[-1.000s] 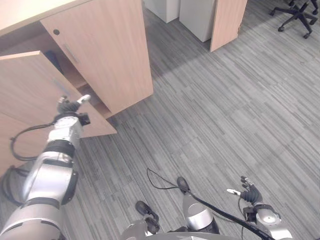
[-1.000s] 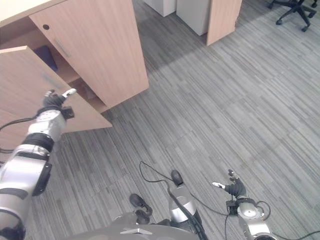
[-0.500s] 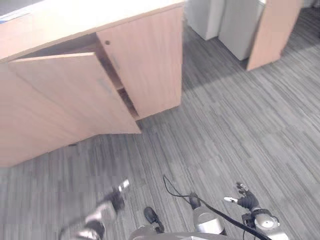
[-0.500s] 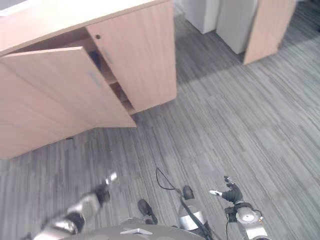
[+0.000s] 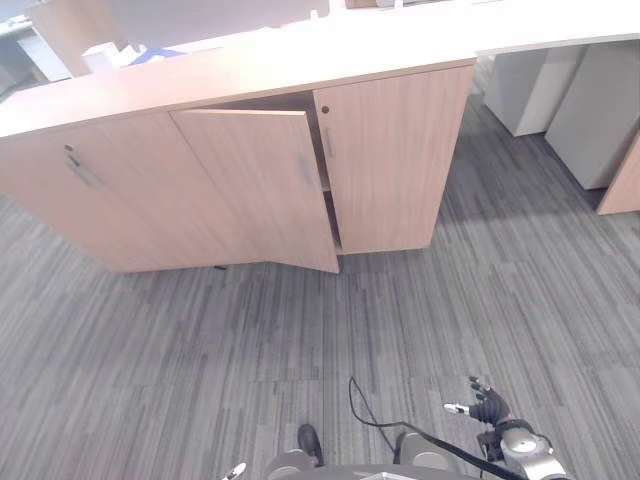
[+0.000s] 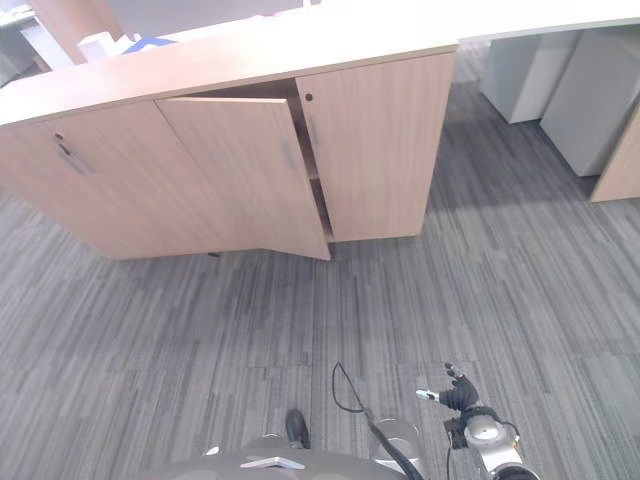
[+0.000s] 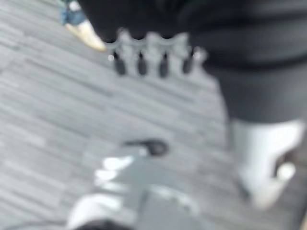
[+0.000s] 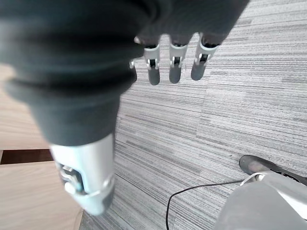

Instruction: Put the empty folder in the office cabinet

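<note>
Floor: grey striped carpet (image 5: pixel 520 300) is running beneath both hands' fingers and on to the cabinet's foot.

Cabinet: long wooden cabinet (image 5: pixel 395 150) is standing well ahead of the fingers of either hand. The whole view has shifted since a second ago, so the camera is pulling back rather than the cabinet moving.

Door: cabinet door (image 5: pixel 260 190) is hanging ajar, far out of reach of the fingers, with a thin gap showing at its free edge. The gap seems narrower than a second ago, though the shifted view is making that hard to judge.

Right hand: right hand (image 6: pixel 455 392) is hanging low by the robot's side, its fingers (image 8: pixel 175 69) pointing at the carpet, relaxed and carrying nothing.

Left hand: left hand (image 7: pixel 153 52) is no longer reaching at the door's edge as it was a second ago. It is hanging low over the carpet, fingers (image 7: pixel 141 62) looking straight and empty.

Folder: neither hand is carrying the folder. The door is hiding the cabinet's inside, so I cannot tell whether it is lying there.

Meaning: placing is probably finishing, with the door possibly needing a last push shut.
</note>
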`<state>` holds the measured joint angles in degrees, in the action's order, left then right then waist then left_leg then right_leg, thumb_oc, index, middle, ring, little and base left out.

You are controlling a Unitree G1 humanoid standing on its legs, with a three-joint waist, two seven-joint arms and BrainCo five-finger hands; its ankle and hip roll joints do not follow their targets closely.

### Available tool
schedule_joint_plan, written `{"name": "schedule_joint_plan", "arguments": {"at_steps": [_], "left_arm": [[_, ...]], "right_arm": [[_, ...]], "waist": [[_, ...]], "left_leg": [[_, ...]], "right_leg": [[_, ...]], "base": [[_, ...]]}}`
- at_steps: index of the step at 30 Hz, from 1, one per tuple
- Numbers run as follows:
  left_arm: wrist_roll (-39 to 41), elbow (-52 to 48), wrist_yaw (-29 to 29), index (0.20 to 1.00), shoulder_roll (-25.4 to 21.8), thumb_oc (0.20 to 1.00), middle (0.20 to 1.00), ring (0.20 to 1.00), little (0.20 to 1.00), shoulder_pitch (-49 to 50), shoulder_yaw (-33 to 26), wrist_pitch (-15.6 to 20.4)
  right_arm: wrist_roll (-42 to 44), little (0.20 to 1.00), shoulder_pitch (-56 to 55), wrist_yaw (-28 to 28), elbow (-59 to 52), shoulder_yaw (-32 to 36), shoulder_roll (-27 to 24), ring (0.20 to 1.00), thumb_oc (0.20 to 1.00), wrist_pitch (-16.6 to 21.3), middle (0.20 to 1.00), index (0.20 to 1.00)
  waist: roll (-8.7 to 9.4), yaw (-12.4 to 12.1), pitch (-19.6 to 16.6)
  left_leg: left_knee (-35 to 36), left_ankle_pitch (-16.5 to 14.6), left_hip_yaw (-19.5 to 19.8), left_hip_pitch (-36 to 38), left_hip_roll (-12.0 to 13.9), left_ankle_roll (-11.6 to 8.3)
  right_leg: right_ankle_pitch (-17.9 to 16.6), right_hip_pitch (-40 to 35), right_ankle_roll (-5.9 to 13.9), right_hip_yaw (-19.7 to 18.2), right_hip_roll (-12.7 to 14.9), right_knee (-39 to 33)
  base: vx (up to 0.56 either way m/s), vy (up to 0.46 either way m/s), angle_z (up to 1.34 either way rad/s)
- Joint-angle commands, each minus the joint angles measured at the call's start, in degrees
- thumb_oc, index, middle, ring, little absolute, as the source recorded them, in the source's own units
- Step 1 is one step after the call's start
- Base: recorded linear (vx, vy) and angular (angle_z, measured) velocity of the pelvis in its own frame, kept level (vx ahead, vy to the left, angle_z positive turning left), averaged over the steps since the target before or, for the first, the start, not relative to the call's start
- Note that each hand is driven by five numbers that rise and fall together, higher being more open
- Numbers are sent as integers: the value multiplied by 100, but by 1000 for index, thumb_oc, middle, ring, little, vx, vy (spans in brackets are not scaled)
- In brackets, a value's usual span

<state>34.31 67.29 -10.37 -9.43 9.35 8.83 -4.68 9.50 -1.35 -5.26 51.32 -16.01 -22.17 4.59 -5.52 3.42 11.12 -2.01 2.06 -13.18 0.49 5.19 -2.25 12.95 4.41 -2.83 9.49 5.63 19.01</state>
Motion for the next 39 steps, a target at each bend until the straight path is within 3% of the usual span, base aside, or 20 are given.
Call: {"name": "schedule_joint_plan", "arguments": {"at_steps": [1,4,7,10,16,22,30,39], "left_arm": [[-632,126,-190,1000,-201,1000,1000,1000,1000,-540,-195,158],[-314,113,-284,1000,-124,1000,1000,1000,1000,-573,34,258],[-303,133,-102,1000,-42,1000,1000,1000,1000,-631,120,179],[-503,256,26,1000,46,1000,1000,1000,1000,-716,157,114],[-706,347,17,1000,34,1000,1000,1000,1000,-825,316,131],[-1076,364,242,1000,-53,1000,1000,1000,1000,-829,397,552],[-1050,341,556,1000,-73,1000,1000,1000,1000,-868,351,833],[-889,408,44,1000,-35,1000,1000,1000,1000,-807,358,302]], "right_arm": [[-235,1000,280,-346,511,-147,164,1000,1000,11,1000,1000],[86,1000,366,-767,1014,-128,340,1000,1000,-179,1000,1000],[267,1000,456,-720,1221,-109,523,1000,1000,-332,1000,1000],[265,1000,529,-587,1406,-152,707,1000,1000,-350,1000,1000],[226,1000,590,-919,1578,-196,793,1000,1000,-562,1000,1000],[62,1000,612,-694,1632,-291,827,1000,1000,-591,1000,1000],[63,1000,608,-467,1551,-308,804,1000,1000,-443,1000,1000],[-53,1000,555,-298,1467,-273,769,1000,1000,-166,1000,1000]], "waist": [[460,34,115],[485,-100,31],[528,-172,-53],[602,-201,-121],[673,-211,-203],[667,-205,-277],[683,-234,-247],[716,-235,-267]], "left_leg": [[-40,-510,505,188,-258,34],[298,-459,798,333,-421,131],[558,-355,868,441,-446,139],[569,-374,860,480,-464,183],[562,-485,736,627,-495,285],[567,-549,690,746,-537,348],[580,-576,742,770,-575,408],[656,-590,771,817,-579,417]], "right_leg": [[-1157,-960,557,120,-72,-2106],[-1203,-1011,580,20,-208,-2208],[-1277,-1093,618,25,-272,-2343],[-1307,-1118,639,-2,-278,-2353],[-1309,-1205,648,-34,-278,-2346],[-1304,-1277,659,-95,-273,-2344],[-1300,-1284,658,-115,-268,-2319],[-1316,-1307,690,-91,-268,-2358]], "base": [[0,0,0],[-12,45,14],[-12,60,-7],[11,0,0],[32,7,-5],[42,14,-3],[0,0,0],[5,0,1]]}}
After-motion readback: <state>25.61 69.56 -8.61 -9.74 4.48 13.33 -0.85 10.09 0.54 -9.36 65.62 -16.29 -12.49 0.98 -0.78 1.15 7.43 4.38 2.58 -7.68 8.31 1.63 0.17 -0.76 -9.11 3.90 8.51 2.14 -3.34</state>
